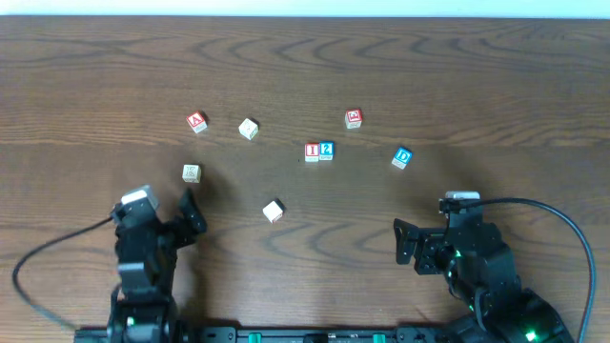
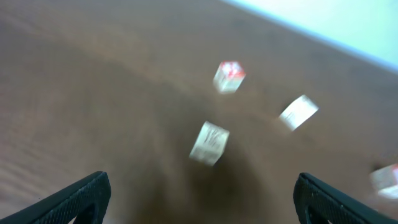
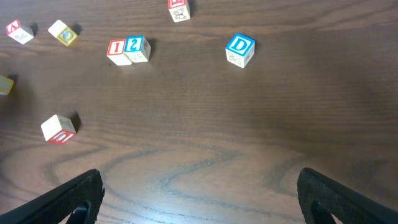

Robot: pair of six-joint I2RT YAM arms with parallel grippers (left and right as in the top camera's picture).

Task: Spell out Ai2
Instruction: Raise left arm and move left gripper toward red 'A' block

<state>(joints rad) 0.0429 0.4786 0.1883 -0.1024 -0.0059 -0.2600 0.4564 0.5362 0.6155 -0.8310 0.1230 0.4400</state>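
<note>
The red A block (image 1: 196,122) lies at the left back; it also shows in the right wrist view (image 3: 20,31) and blurred in the left wrist view (image 2: 228,76). The red I block (image 1: 312,151) and the blue 2 block (image 1: 326,151) touch side by side at centre, also in the right wrist view (image 3: 117,51) (image 3: 137,48). My left gripper (image 1: 191,214) is open and empty at the front left, just short of a plain wooden block (image 1: 191,172) (image 2: 209,143). My right gripper (image 1: 408,243) is open and empty at the front right.
A blue D block (image 1: 401,157) (image 3: 239,50) lies at the right. A red block (image 1: 353,118) (image 3: 179,9) is behind the pair. A yellow-marked block (image 1: 248,129) (image 3: 63,32) sits near A. Another block (image 1: 274,211) (image 3: 58,129) lies at front centre.
</note>
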